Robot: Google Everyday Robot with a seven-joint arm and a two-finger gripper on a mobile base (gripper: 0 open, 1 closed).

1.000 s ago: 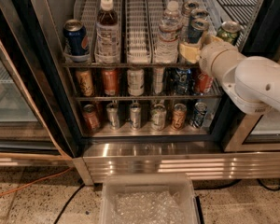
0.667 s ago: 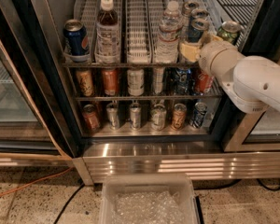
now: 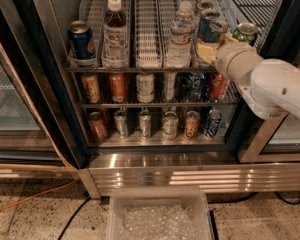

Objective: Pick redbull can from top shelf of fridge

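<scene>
The fridge (image 3: 45,74) stands open in front of me, with a black frame and a stainless steel base. Its top shelf (image 3: 147,39) is a pale wire rack split into narrow lanes. The redbull can (image 3: 213,30) stands in the lane right of the water bottle, blue and silver, with more slim cans behind it. My gripper (image 3: 206,50) reaches in from the right on a white arm. It sits at the front of that lane, with its fingers around the redbull can, and hides the can's lower part.
On the top shelf stand a dark blue cola can (image 3: 82,42), a brown drink bottle (image 3: 115,31), a water bottle (image 3: 182,34) and a green can (image 3: 247,33). Two lower shelves hold several cans. A clear plastic bin (image 3: 157,216) sits on the floor in front.
</scene>
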